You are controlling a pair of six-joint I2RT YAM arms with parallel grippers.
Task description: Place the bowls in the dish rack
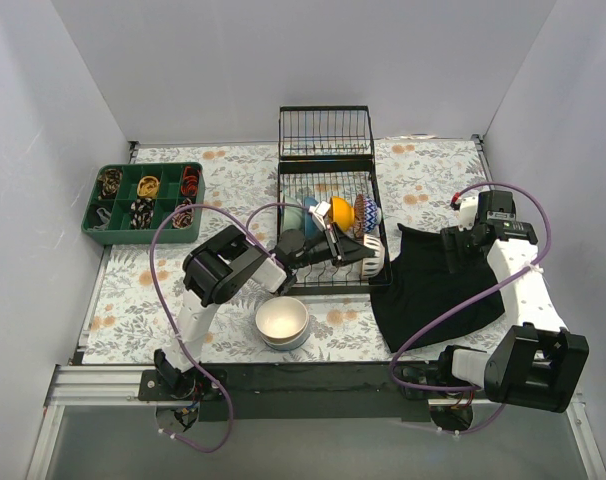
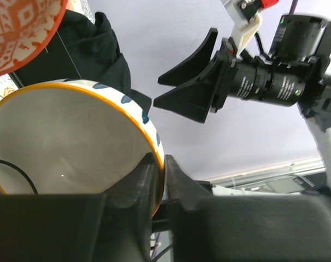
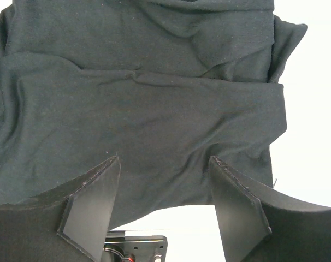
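**1. dish rack** [image 1: 325, 163]: black wire, centre of bench toward far edge, upright basket section at its far end.

**2. Bowls in rack:** we count an orange-yellow bowl [image 1: 342, 212] on edge mid-rack, a pale blue-green bowl [image 1: 305, 215] to its left, and a white ribbed bowl [image 1: 374, 257] at the rack's near-right corner.

**3. left gripper** [image 2: 161, 170]: opening to let go of the rim of the orange-rimmed white ribbed bowl [image 2: 67, 142], standing in the rack. A red-patterned bowl [image 2: 18, 33] sits close beside it; we cannot tell which slot.

**4. cream-white bowl** [image 1: 282, 318]: outside the rack, nested on another bowl, centre of bench by near edge.

**5. right gripper** [image 3: 164, 164]: fingers spread wide, nothing between them, above a black cloth [image 3: 154, 82] on the right side of the bench.

**6. green compartment tray** [image 1: 93, 205]: far-left corner, contents too small to ID.
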